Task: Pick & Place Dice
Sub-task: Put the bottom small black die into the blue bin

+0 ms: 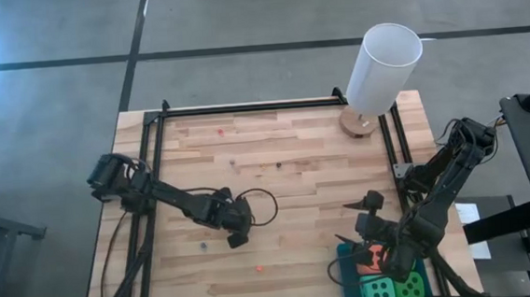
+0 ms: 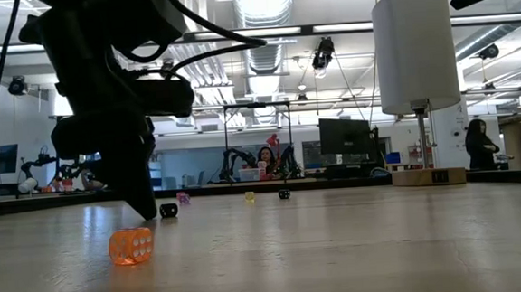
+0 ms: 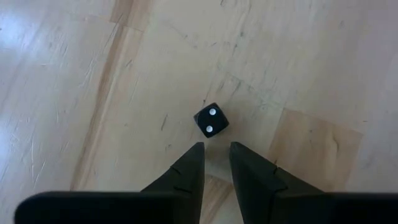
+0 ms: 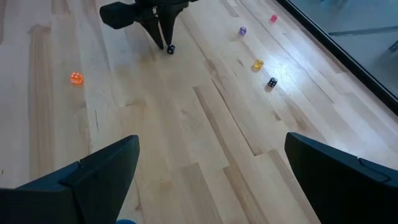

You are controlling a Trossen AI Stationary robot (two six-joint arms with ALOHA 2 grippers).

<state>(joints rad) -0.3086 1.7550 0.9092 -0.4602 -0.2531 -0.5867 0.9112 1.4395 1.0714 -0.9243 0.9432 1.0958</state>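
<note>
- While the left gripper hangs low over the wooden table, left of centre, its two dark fingers stand only a narrow slit apart, and nothing sits between them.
- Just ahead of those fingertips lies a small black die with white pips, apart from the fingers and flat on the wood.
- Over by the right edge, the right gripper hovers above the boards with its jaws spread wide and empty.
- Right beneath that arm, at the near right corner, are the big soft cubes: two bright green cubes with dark pips side by side at the near edge, and an orange-red cube just behind them.
- Beside the orange-red one is a turquoise cube, largely hidden by the arm.
- Alone near the middle of the near edge rests a small translucent orange die, well apart from both grippers.
- Farther in, towards the far edge, are four more small dice: a purple die, a yellow die, a second black die and a pink die.
- Up at the far right corner stands a tall white cylinder on a round wooden base.
</note>
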